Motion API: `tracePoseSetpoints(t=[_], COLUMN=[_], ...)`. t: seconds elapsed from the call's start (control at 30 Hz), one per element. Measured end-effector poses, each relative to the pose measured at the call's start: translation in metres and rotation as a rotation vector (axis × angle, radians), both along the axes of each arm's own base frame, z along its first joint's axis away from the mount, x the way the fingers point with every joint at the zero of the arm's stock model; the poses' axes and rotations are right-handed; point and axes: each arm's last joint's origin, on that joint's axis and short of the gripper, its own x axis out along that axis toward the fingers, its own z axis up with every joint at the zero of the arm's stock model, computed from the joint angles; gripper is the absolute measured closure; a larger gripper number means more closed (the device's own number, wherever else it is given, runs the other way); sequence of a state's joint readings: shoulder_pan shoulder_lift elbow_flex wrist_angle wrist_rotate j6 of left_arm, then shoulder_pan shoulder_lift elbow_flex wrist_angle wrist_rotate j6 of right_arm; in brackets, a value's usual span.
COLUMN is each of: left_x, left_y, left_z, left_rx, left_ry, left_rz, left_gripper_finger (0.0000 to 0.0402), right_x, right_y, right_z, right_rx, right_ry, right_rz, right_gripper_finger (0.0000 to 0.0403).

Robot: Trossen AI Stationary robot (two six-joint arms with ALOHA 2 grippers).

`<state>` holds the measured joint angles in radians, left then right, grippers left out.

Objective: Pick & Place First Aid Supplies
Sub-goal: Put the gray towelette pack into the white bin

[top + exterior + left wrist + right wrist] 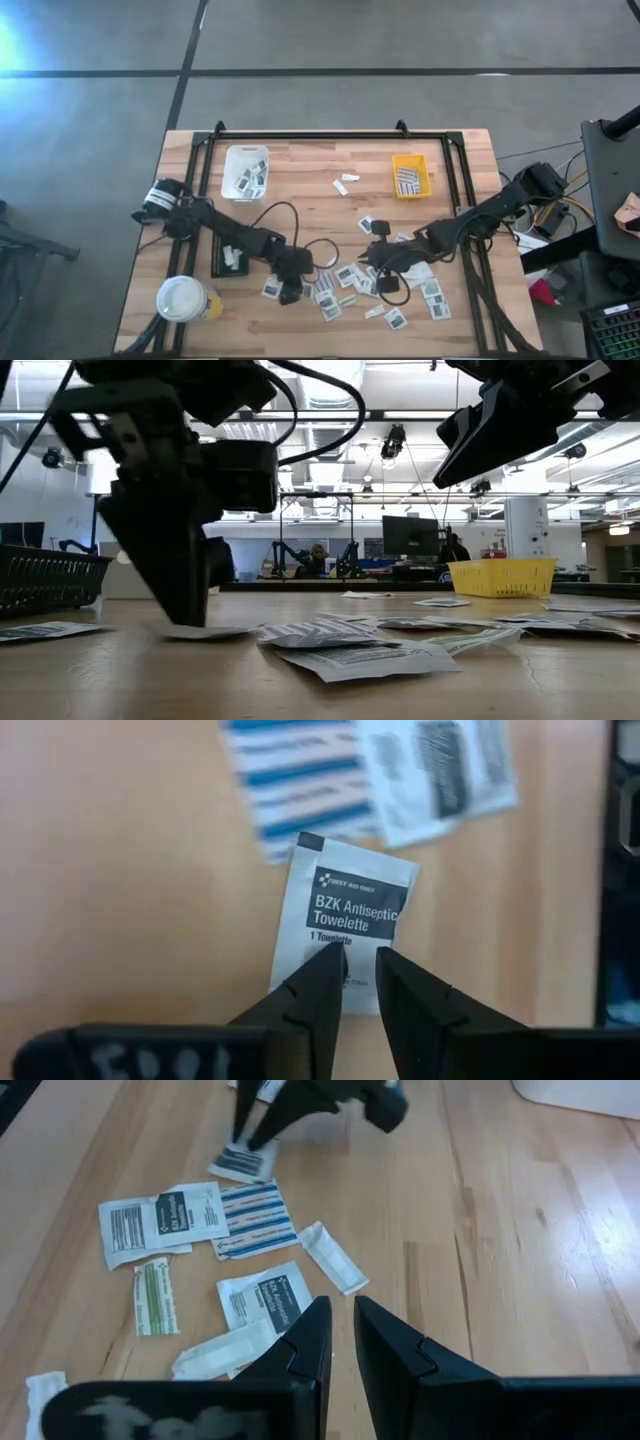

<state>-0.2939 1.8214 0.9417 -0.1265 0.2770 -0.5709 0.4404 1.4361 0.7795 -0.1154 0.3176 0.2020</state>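
Note:
Several first aid supplies, flat white packets and striped strips (345,282), lie scattered flat on the wooden table. My left gripper (360,960) is low at the heap's left end, open by a narrow gap. It slants down, with its fingertips over the near end of a white antiseptic towelette packet (350,905). A blue-striped strip (300,780) lies just beyond that packet. My right gripper (340,1308) hangs above the heap's right part (385,283), its fingers a narrow gap apart with nothing between them. A white packet (268,1298) lies below it. My left gripper comes slanting down from above onto the towelette packet's near end (345,982), one fingertip (325,975) on either side of the packet's middle line. In the low view the fingers (185,615) reach table height. Whether they touch the packet I cannot tell. The packet lies flat on the table.
A white tray (246,172) holding packets stands at the far left and a yellow tray (410,176) at the far right. A black tray (228,258) and a white-lidded yellow cup (183,298) sit near the left arm. A black cable (290,215) loops over the table. A black frame (330,136) borders it.

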Motion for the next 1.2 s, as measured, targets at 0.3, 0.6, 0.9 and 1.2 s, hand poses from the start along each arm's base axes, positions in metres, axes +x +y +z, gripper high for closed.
tracePoseSetpoints(t=[0.3,0.6,0.9,1.2], left_x=[0.004,0.011,0.020,0.024], left_y=[0.022,0.049,0.067,0.071], left_z=[-0.002,-0.003,0.000,0.002], left_rx=[0.063,0.127,0.125,0.113], left_ry=[0.015,0.000,-0.082,-0.125], left_rz=[0.125,0.259,0.296,0.359], left_gripper_finger=[0.0310,0.0310,0.0310,0.0310], right_x=[0.000,0.000,0.001,0.018], right_y=[0.000,0.000,0.000,0.006], right_z=[0.000,0.000,-0.001,-0.025], right_rx=[0.000,0.000,-0.073,-0.278], right_ry=[0.000,0.000,-0.001,-0.010], right_rz=[0.000,0.000,0.064,0.218], right_gripper_finger=[0.0360,0.0360,0.0360,0.0360])
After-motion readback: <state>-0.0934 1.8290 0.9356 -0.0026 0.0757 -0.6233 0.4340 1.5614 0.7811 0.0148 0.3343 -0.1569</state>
